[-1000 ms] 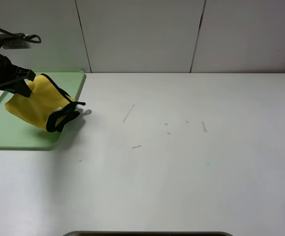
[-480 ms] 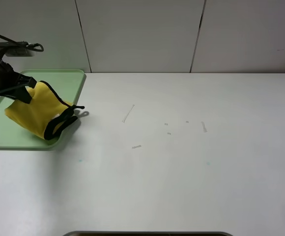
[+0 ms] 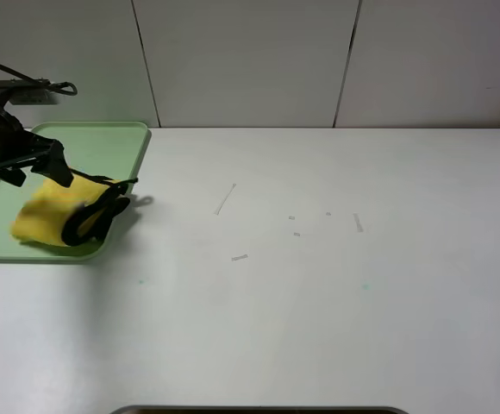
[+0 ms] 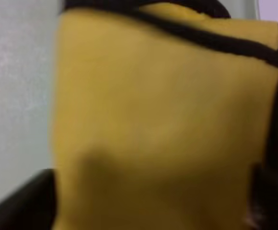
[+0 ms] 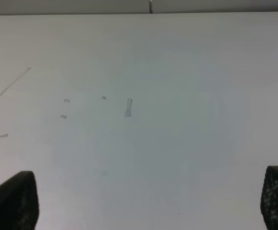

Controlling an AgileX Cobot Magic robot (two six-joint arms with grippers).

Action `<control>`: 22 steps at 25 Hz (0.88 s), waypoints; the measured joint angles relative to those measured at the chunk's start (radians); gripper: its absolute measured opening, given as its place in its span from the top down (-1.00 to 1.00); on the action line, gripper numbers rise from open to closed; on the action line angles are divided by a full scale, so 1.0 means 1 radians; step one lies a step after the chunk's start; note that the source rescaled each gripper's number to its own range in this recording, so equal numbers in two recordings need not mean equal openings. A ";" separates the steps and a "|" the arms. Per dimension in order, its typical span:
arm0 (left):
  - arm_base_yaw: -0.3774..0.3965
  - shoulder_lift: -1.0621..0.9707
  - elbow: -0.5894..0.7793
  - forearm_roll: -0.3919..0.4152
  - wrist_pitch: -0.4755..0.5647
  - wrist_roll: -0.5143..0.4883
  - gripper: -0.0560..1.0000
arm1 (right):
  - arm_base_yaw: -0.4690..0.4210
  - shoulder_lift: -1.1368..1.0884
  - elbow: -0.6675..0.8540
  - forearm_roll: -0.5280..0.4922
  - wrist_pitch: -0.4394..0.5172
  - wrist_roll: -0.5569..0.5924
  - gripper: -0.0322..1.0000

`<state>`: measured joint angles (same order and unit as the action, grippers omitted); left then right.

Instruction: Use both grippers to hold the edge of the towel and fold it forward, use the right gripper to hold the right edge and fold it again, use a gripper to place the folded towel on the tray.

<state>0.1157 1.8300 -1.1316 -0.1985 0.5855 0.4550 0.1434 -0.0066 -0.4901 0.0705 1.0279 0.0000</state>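
The folded yellow towel with black trim lies low on the green tray at the far left, its black-edged end hanging over the tray's right rim. My left gripper sits at the towel's top edge and is opening to release it. In the left wrist view the towel fills the frame between the dark fingers. My right gripper is open and empty over bare table. It is out of the exterior view.
The white table carries small scraps of tape near the middle and another scrap to the right. A panelled wall stands behind the table.
My left gripper has lowered the towel. It hung bunched above the tray and now lies flatter on the tray. The right arm shows no change.
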 joint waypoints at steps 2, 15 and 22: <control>0.000 0.000 0.000 0.029 0.005 0.001 -0.92 | 0.000 0.000 0.000 0.000 0.000 0.000 -1.00; 0.000 -0.120 0.000 0.104 0.108 0.000 -1.00 | 0.000 0.000 0.000 0.000 0.000 0.000 -1.00; 0.000 -0.236 0.001 0.096 0.200 -0.002 -1.00 | 0.000 0.000 0.000 0.000 0.000 0.000 -1.00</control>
<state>0.1157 1.5943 -1.1307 -0.1022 0.7858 0.4530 0.1434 -0.0066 -0.4901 0.0705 1.0279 0.0000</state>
